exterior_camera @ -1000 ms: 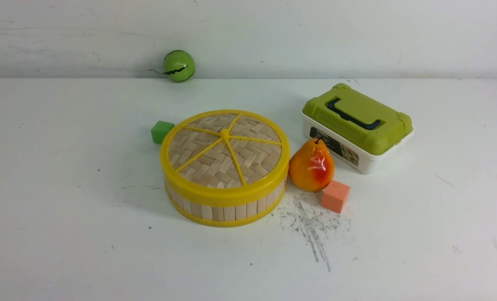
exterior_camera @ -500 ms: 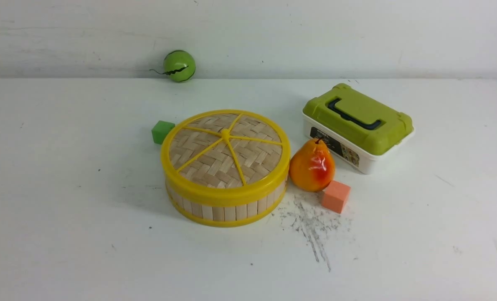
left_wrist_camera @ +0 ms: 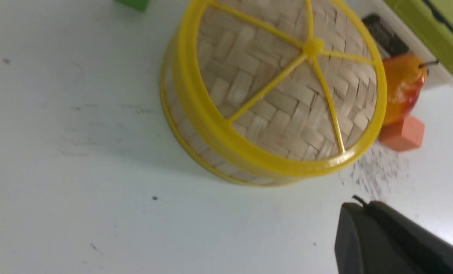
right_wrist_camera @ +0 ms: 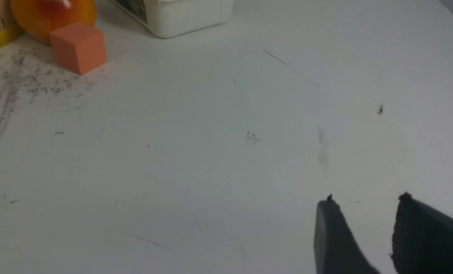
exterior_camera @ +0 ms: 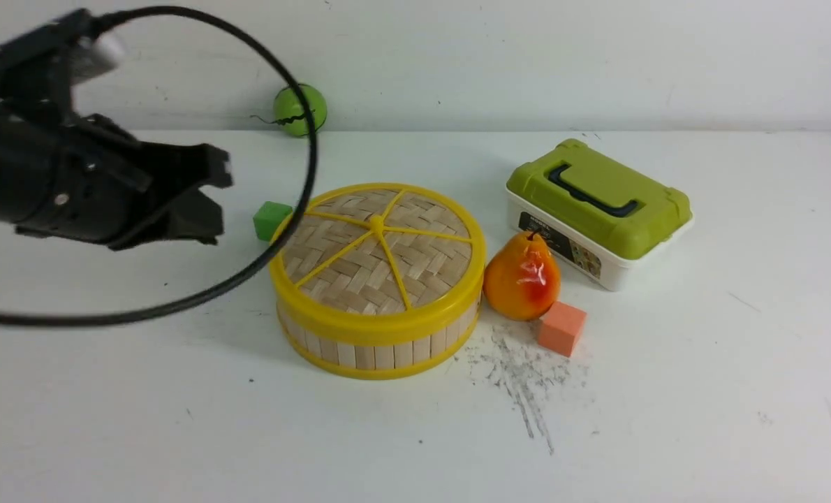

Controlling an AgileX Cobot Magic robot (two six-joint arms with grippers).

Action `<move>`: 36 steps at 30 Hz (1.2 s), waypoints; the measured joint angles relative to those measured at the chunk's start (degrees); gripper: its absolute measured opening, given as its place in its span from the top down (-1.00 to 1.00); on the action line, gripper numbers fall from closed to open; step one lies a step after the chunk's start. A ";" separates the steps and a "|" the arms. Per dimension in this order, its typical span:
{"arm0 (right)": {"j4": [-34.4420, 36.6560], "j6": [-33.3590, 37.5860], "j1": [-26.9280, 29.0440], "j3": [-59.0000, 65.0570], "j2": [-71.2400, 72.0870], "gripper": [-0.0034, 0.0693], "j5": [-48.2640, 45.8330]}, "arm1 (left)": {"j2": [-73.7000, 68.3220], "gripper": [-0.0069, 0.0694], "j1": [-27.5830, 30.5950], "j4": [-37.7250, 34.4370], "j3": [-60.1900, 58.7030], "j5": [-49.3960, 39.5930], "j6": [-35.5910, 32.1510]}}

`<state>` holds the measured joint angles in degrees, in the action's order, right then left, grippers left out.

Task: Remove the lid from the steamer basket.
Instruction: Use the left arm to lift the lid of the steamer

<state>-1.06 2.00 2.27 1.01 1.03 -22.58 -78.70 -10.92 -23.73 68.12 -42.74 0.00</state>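
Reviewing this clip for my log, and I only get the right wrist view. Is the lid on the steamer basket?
Observer: Yes, the lid sits flat on the steamer basket.
Operator: Where's the left gripper?
Observer: The left gripper hovers left of the basket, shut, holding nothing.
Operator: Anything behind the basket?
Observer: A green cube beside its far left rim.

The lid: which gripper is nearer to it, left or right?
Left. The left gripper hangs close beside the lid, on its left. The right gripper is far off to its right, past the orange cube.
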 joint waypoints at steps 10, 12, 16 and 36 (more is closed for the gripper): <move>0.00 0.00 0.00 0.00 0.00 0.25 0.00 | -22.19 0.85 -1.83 0.79 29.47 -15.65 1.69; 0.00 0.00 0.00 0.00 0.00 0.25 0.00 | -25.30 0.85 -4.94 4.88 35.37 -17.10 3.14; 0.00 0.00 0.00 0.00 0.00 0.25 0.00 | -30.78 0.85 -10.63 13.95 42.97 -17.88 4.11; 0.00 0.00 0.00 0.00 0.00 0.25 0.00 | -45.01 -0.06 -15.87 28.31 51.48 -15.71 10.13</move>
<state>-1.06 2.00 2.27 1.01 1.03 -22.58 -123.71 -26.79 4.58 119.61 -58.45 10.13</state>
